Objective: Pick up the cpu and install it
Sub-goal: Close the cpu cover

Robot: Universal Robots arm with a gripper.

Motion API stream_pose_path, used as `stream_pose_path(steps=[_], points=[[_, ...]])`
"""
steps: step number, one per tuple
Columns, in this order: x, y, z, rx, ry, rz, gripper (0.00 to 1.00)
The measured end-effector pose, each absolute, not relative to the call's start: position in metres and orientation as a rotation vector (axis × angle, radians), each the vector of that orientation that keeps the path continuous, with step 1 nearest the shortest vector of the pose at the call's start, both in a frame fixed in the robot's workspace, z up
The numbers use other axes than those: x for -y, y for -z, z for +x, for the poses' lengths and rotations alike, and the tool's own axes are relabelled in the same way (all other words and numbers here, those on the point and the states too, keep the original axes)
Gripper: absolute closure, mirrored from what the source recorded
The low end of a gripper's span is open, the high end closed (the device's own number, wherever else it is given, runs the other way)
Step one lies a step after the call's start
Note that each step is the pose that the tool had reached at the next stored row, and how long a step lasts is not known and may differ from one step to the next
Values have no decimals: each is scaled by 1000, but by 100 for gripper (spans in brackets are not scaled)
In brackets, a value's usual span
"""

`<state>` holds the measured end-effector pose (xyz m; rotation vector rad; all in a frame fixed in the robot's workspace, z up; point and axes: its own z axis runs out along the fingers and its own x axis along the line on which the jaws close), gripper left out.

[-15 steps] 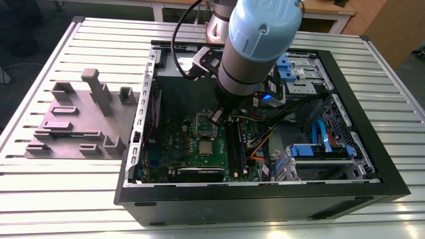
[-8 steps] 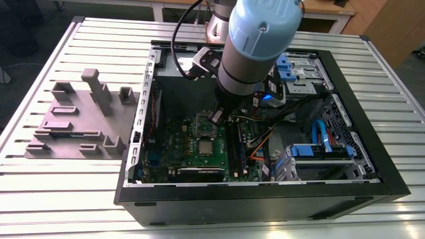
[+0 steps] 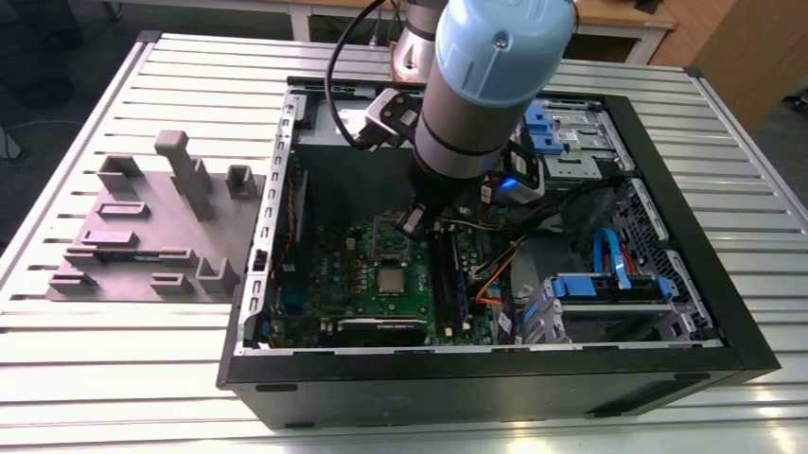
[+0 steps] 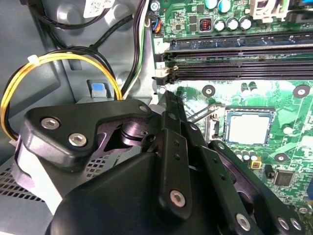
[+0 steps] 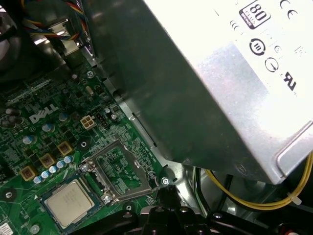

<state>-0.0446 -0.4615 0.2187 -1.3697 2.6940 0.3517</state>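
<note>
The cpu [image 3: 393, 280] is a small silvery square lying flat in its socket on the green motherboard [image 3: 331, 284] inside the open computer case. It also shows in both wrist views, as the cpu [image 4: 248, 128] and the cpu [image 5: 68, 200]. The socket's metal cover plate [image 5: 120, 171] is swung open beside the chip. My gripper [image 3: 414, 224] hangs low over the board just beyond the socket, toward the case's far side. Its black fingers meet in a narrow tip, shut on nothing, seen as the gripper [image 4: 168, 98] and the gripper [image 5: 168, 192], close to the cover plate's free end.
Long black memory slots [image 4: 234, 68] run beside the socket. The grey power supply [image 5: 210, 83] with yellow cables [image 4: 58, 61] stands close to the arm. Blue drive bays [image 3: 606, 284] fill the case at the exterior view's right. A grey fixture block [image 3: 158, 227] sits on the slatted table.
</note>
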Motion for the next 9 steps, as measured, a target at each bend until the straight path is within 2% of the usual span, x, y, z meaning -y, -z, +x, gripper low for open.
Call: stream_pose_path(steps=[9], points=[[461,-224,-46,-2706,-324,-1375,90]])
